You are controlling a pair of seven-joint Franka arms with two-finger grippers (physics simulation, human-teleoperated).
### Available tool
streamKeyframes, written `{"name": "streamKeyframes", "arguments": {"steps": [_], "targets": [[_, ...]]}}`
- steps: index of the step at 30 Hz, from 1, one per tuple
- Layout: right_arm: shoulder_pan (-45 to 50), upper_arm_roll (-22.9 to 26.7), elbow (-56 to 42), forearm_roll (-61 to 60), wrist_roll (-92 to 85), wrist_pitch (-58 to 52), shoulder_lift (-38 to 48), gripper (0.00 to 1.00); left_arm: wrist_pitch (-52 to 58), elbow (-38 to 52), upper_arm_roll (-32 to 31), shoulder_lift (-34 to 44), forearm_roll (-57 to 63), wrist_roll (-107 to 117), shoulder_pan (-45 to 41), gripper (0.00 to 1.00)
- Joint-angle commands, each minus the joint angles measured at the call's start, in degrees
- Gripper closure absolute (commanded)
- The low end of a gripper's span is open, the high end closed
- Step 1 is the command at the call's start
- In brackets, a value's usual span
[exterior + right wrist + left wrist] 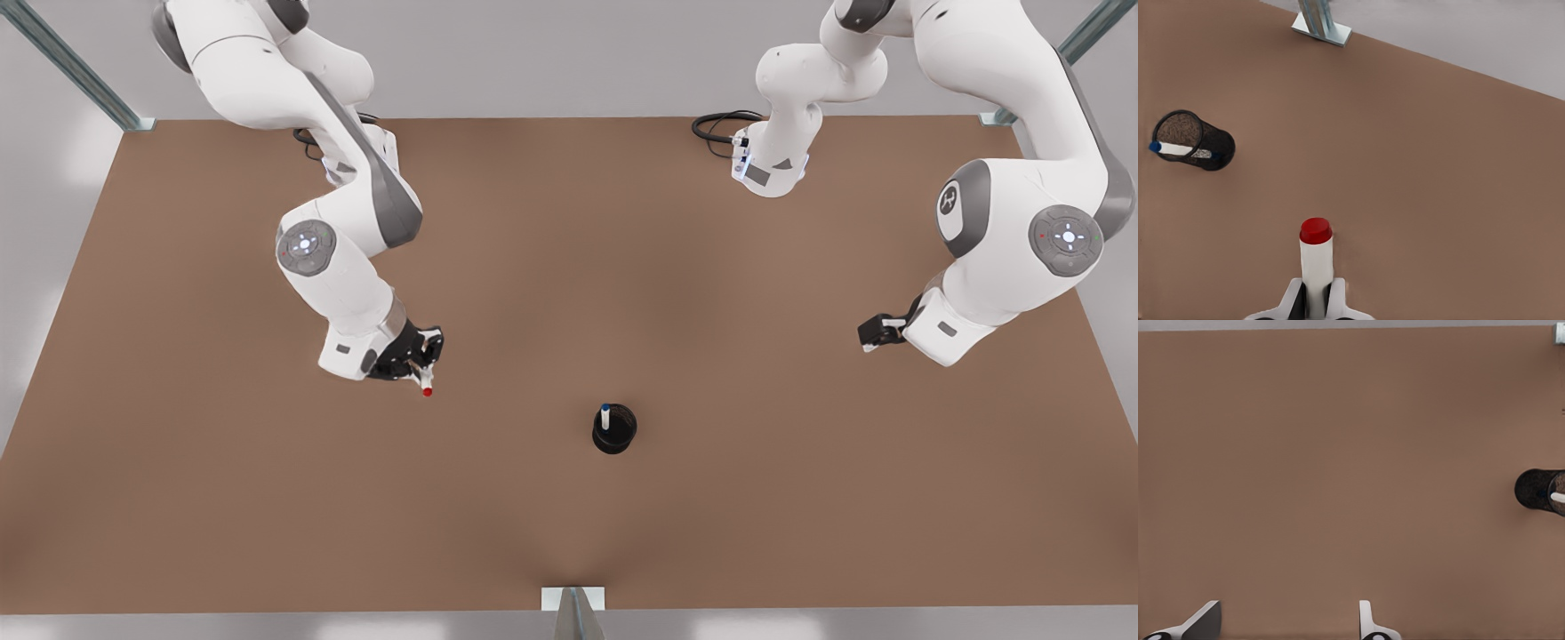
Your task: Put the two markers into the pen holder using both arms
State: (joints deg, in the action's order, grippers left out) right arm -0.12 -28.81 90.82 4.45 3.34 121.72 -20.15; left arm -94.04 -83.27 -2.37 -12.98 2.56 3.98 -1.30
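Red-capped marker (1316, 257): gripped in the right jaws (423, 375), above the table (569, 293), well apart from the pen holder.
Blue-capped marker (605, 415): already seated in the pen holder (614, 428).
Left jaws (869, 338): spread apart, nothing held, parked aside.
Step advice: the marker should be carried above the rim, turned upright, lowered beside the blue one, then released.

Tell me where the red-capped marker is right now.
The red marker is clamped in the right gripper above the table, toward the front view's left, apart from the pen holder holding the blue marker.
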Motion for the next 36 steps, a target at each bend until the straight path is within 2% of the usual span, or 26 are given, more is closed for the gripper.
{"name": "streamKeyframes", "arguments": {"steps": [1, 3, 5, 10, 13, 14, 15, 16, 17, 20, 26, 29, 31, 36], "targets": [[2.9, 0.0, -1.8, 2.7, 13.2, 5.0, -1.5, 0.75, 0.2, 0.0, 0.0, 0.1, 0.0, -5.5, 0.0, 0.0], [7.0, 0.3, -7.1, 3.1, 14.8, 5.5, -5.1, 0.75, 0.2, 0.0, 0.0, -0.1, -0.4, -5.5, 0.2, 0.0], [7.0, 0.3, -7.1, 3.1, 14.7, 6.5, -5.3, 0.75, 0.2, 0.0, 0.1, -0.4, -0.3, -5.7, 0.3, 0.0], [10.7, 0.6, -7.6, 3.1, 14.7, 15.8, -9.0, 0.75, 0.0, 0.0, 0.0, -0.5, 0.0, -5.6, 0.3, 0.0], [14.0, 0.9, -13.6, 4.9, 14.8, 20.6, -15.3, 0.75, -0.3, 0.0, 0.1, -0.5, 0.0, -5.6, 0.3, 0.0], [15.1, 0.9, -13.7, 5.9, 14.8, 26.1, -17.6, 0.75, -0.3, 0.0, 0.1, -0.5, 0.0, -5.7, 0.3, 0.0], [20.5, 4.9, -17.1, 5.9, 16.6, 28.1, -19.4, 0.75, -0.4, 0.0, 0.1, -0.5, 0.0, -5.7, 0.4, 0.0], [27.2, 11.6, -21.5, 6.0, 20.1, 28.2, -21.1, 0.75, -0.4, 0.0, 0.2, -0.6, 0.0, -5.7, 0.4, 0.0], [30.0, 14.2, -28.5, 5.8, 20.4, 28.3, -25.4, 0.75, -0.4, 0.0, 0.3, -0.8, 0.0, -5.7, 0.4, 0.0], [34.2, 15.6, -38.8, 5.9, 19.8, 29.9, -33.1, 0.75, -1.1, 0.0, 0.3, -1.1, 0.0, -5.7, 0.8, 0.0], [35.3, 17.4, -39.1, 6.0, 15.6, 36.7, -37.2, 0.75, -2.3, 0.0, 0.3, -2.1, -0.1, -5.6, 0.8, 0.0], [36.1, 19.1, -39.9, 6.0, 14.3, 40.9, -38.6, 0.75, -2.2, 0.0, 0.3, -2.0, -0.1, -5.6, 0.8, 0.0], [38.1, 23.4, -39.9, 6.0, 13.2, 44.3, -39.8, 0.75, -2.2, 0.0, 0.3, -2.0, -0.1, -5.6, 0.8, 0.0], [38.3, 24.8, -39.9, 6.0, 11.6, 46.9, -42.3, 0.75, -2.2, 0.0, 0.3, -2.0, -0.2, -5.5, 0.8, 0.0]]}}
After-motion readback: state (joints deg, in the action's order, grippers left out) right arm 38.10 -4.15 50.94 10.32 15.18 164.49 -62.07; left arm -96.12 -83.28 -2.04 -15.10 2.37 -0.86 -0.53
